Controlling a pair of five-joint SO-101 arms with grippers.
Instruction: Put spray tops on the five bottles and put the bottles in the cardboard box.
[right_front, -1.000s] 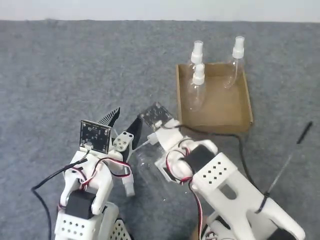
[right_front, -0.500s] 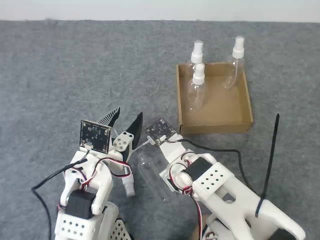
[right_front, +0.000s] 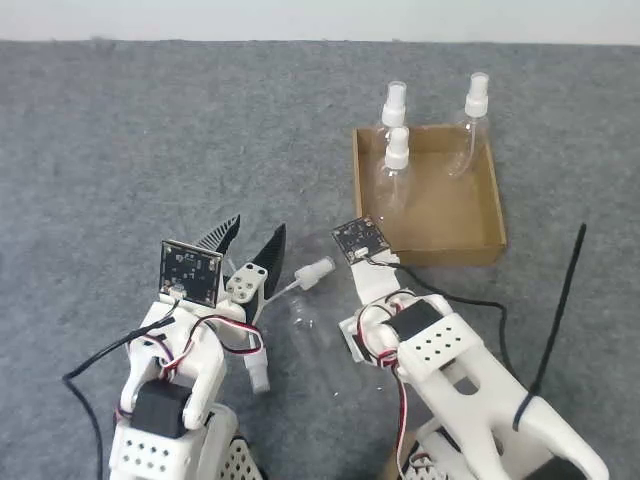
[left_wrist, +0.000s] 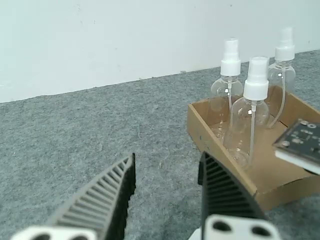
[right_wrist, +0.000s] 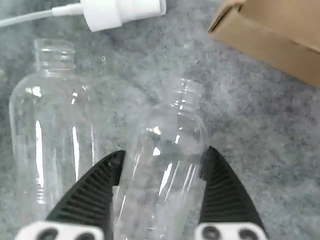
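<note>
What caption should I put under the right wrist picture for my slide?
Right gripper hugs a topless bottle beside a second bottle and a loose spray top.

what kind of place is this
Probably a robotics lab bench: a left arm and right arm on a grey carpeted table, a bare white wall, and a box of bottles as props.

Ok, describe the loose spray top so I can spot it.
Start at the cardboard box. On the carpet off its near left corner lies a white spray top. Unlike the three tops in the box, it sits on no bottle.
</note>
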